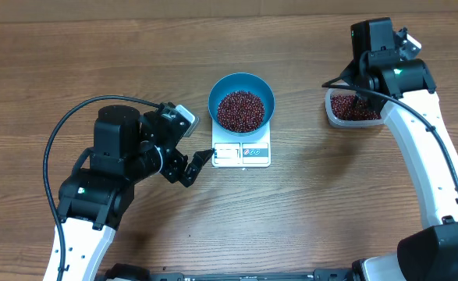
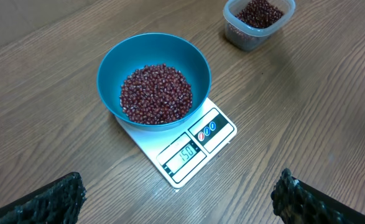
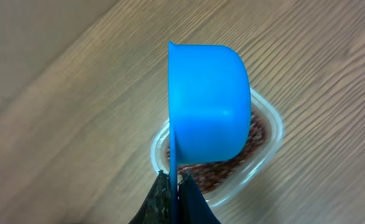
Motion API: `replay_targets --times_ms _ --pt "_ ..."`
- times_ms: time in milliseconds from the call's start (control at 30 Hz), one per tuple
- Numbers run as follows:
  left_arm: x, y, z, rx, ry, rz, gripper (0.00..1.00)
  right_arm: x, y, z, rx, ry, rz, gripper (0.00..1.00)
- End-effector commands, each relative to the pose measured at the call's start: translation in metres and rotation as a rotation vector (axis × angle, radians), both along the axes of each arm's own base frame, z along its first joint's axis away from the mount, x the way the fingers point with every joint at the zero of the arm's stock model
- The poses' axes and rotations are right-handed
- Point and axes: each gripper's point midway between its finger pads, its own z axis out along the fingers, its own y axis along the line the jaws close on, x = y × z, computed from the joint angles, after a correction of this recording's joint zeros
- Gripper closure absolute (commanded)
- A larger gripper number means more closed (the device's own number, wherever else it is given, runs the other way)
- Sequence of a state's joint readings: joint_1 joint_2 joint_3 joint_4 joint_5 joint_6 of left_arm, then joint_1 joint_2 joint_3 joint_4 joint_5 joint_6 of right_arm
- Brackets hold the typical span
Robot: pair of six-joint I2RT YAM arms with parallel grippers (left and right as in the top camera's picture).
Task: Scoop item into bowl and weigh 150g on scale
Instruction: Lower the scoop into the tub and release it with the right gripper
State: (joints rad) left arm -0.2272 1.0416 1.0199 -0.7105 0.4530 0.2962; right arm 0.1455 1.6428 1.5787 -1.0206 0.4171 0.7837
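Left wrist: scale (image 2: 214,127) reads 150 | left fingers (image 2: 48,200) apart | right fingers (image 3: 196,200) clamped on scoop (image 3: 210,106)

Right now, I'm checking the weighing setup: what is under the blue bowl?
The white scale sits under the bowl; only its front strip with the display shows. The bowl covers the rest of the platform, and the beans hide the bowl's floor.

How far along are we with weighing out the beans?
Done: beans sit in the bowl on the scale, whose display appears to read 150. In hand: the right hand is shut on the blue scoop, above the tub. The left hand is open, empty. Left: probably only setting the scoop down.
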Motion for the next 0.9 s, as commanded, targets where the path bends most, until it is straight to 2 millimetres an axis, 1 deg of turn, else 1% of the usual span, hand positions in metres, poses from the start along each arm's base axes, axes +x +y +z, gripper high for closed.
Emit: replay_targets --times_ms 0,133,233,400,567,700,867 --pt "0.003 -0.002 0.011 -0.003 -0.035 -0.02 0.0 0.003 0.008 0.02 0.136 -0.108 -0.114 0.96" --pt "0.003 -0.002 0.011 -0.003 -0.035 -0.02 0.0 0.002 0.01 0.016 0.181 -0.109 -0.144 0.96" --pt "0.003 -0.002 0.011 -0.003 -0.035 -0.02 0.0 0.0 0.009 0.008 0.219 -0.098 -0.175 0.96" --pt "0.003 -0.002 0.011 -0.003 -0.035 -0.02 0.0 -0.006 0.011 -0.014 0.337 -0.065 -0.26 0.96" --pt "0.003 -0.002 0.011 -0.003 -0.035 -0.02 0.0 -0.01 0.003 -0.034 0.352 -0.043 -0.303 0.96" --pt "0.003 -0.002 0.011 -0.003 -0.035 -0.02 0.0 -0.011 0.008 -0.055 0.398 -0.022 -0.291 0.96" --pt "0.003 -0.002 0.011 -0.003 -0.035 -0.02 0.0 -0.01 0.008 -0.066 0.399 -0.024 -0.291 0.96"
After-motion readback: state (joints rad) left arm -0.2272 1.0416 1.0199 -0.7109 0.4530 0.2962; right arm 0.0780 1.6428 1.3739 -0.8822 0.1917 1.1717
